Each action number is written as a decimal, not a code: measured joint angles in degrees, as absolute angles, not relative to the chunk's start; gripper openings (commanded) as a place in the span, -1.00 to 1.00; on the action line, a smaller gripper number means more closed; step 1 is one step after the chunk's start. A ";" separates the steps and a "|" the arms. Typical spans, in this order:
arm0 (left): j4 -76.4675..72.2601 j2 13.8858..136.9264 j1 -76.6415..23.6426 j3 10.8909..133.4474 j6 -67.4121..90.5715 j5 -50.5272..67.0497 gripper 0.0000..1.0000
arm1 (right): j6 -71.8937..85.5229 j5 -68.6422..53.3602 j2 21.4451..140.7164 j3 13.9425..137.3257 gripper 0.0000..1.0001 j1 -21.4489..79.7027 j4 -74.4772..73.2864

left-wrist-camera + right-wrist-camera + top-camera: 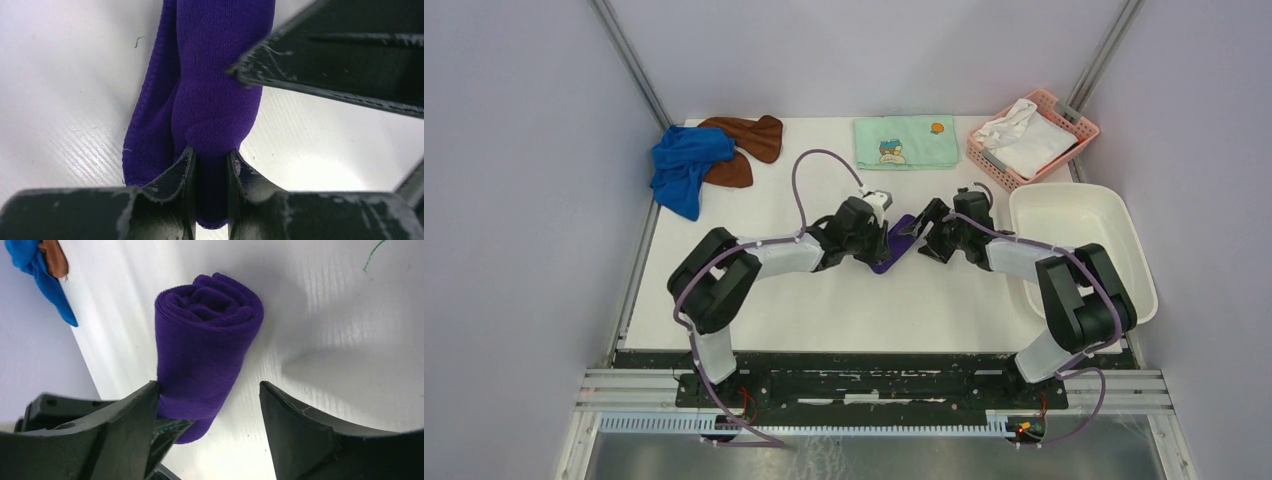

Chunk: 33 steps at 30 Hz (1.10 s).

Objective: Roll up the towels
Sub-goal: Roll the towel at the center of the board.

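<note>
Broadly, the white table [824,300] was a smooth, faintly ribbed sheet. At its far left corner lay the blue towel [682,165], crumpled and soft, half over the brown towel [746,138], which lay loosely spread. Neither was rolled.

At mid-table, between the two arms, the purple towel [894,245] was wound into a short, plump cylinder. Its long axis ran on a diagonal in the overhead view, from near-left to far-right, so each arm met one of its ends. The right wrist view showed the far end as a neat spiral of terry layers, and the outer face looked dense and finely looped.

The left gripper [210,157] was clenched on the purple towel's near end, with a fold of cloth bulging out just past its tips. A flat hemmed edge trailed on the table beside the roll.

The right gripper [209,385] stood released and wide. One finger touched the roll's flank and the other stood well apart over bare table. The roll lay off-centre in that gap and lengthwise ahead of the fingers.

The left arm had the hold, so it seemed better placed to move the roll. Being soft, the roll could slacken once let go.
</note>
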<state>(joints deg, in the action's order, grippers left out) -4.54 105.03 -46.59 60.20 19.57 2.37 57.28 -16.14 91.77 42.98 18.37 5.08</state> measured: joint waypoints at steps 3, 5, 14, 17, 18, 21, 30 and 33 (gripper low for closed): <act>-4.91 105.43 -42.54 60.12 23.59 10.90 -0.72 | 58.50 -17.50 91.57 40.18 0.66 17.74 10.55; -5.32 106.34 -40.10 60.20 26.15 16.21 -0.71 | 59.33 -18.22 91.77 38.46 0.67 17.47 13.45; -5.26 113.80 -35.00 65.71 33.41 31.88 -0.69 | 63.57 -20.58 99.24 37.45 0.68 17.06 26.89; -5.34 115.74 -34.28 67.11 35.00 35.29 -0.68 | 64.58 -21.85 101.71 38.39 0.63 17.04 30.24; -5.48 116.16 -34.00 67.29 35.53 36.27 -0.68 | 64.75 -22.06 102.08 38.46 0.60 17.02 30.81; -6.39 117.19 -32.80 67.35 37.52 38.89 -0.65 | 64.69 -22.50 102.59 38.46 0.55 16.80 31.22; -12.34 118.96 -30.83 65.28 43.55 43.88 -0.63 | 63.61 -23.97 103.46 38.87 0.55 16.75 31.73; -15.79 119.13 -30.04 63.37 46.15 44.75 -0.61 | 62.94 -24.56 103.57 38.85 0.56 16.75 32.10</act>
